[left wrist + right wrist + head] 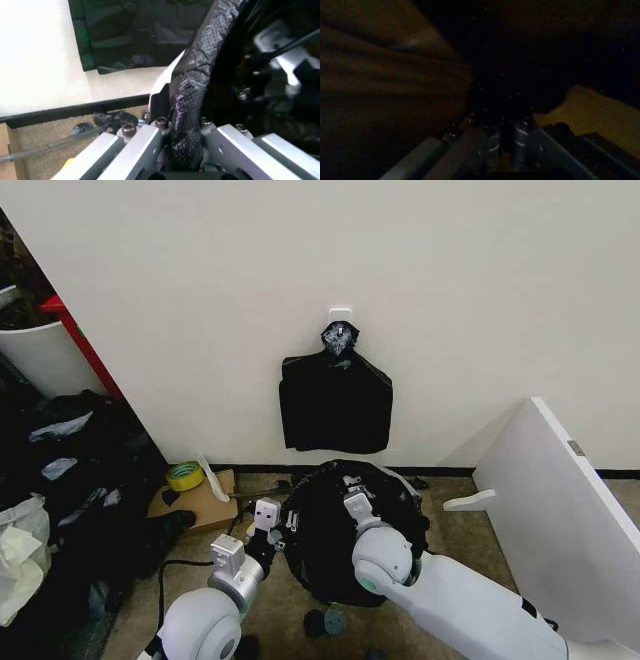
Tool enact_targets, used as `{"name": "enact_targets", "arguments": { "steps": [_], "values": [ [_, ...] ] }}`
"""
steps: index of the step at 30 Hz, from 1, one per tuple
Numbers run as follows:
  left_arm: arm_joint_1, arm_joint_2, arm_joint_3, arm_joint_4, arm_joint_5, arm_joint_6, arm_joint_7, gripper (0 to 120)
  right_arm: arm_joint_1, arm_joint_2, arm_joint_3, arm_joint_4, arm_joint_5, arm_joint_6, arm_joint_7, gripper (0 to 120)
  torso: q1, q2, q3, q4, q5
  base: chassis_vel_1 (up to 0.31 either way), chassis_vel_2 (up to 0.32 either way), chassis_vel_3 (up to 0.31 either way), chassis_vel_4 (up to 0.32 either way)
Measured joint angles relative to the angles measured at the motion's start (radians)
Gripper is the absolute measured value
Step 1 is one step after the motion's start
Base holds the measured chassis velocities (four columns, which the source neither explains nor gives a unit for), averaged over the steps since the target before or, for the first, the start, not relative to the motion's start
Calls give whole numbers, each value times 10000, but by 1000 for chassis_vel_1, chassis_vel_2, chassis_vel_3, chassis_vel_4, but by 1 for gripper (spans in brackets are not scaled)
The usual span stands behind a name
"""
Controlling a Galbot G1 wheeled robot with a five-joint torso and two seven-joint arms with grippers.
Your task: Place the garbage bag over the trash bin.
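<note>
The garbage bag (320, 555), glossy black and crinkled, is draped over the trash bin on the floor by the wall and hides nearly all of it there. A white sliver of the trash bin (161, 88) shows beside the bag-wrapped rim (192, 93). My left gripper (274, 530) sits at the bin's left side, shut on the garbage bag over that rim (182, 123). My right gripper (352, 492) reaches down inside the bin's mouth; in the right wrist view it (502, 129) sits in dark bag folds with its fingers close together on black film.
A flat bunch of black bags (336, 402) hangs from a wall hook above the bin. A white board (560, 490) leans at the right. Left of the bin lie a cardboard box (200, 502) with a yellow tape roll (185, 476), dark bags (80, 480) and a white drum (45, 352).
</note>
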Motion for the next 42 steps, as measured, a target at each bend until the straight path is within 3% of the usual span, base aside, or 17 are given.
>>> {"name": "enact_targets", "arguments": {
  "steps": [10,26,33,42],
  "values": [
    [-93,27,-57,13,-31,2,-9,0,-731,-269,-352,1136,14,170,-165,0,-1,0,-1,0,0,0,0,0,0],
    [18,-27,-3,-109,-6,7,-7,0,-384,240,-318,-697,-639,-126,-76,0,0,0,0,1,1,0,0,0,0],
    [-31,-46,0,-98,-13,7,28,0,-688,-36,-320,153,-568,-128,-46,0,0,0,0,0,0,0,0,0,0],
    [-124,8,-158,-7,-9,-31,5,0,-1467,-439,-425,1599,616,-568,296,0,-1,0,0,-1,1,0,0,0,0]
  ]
}}
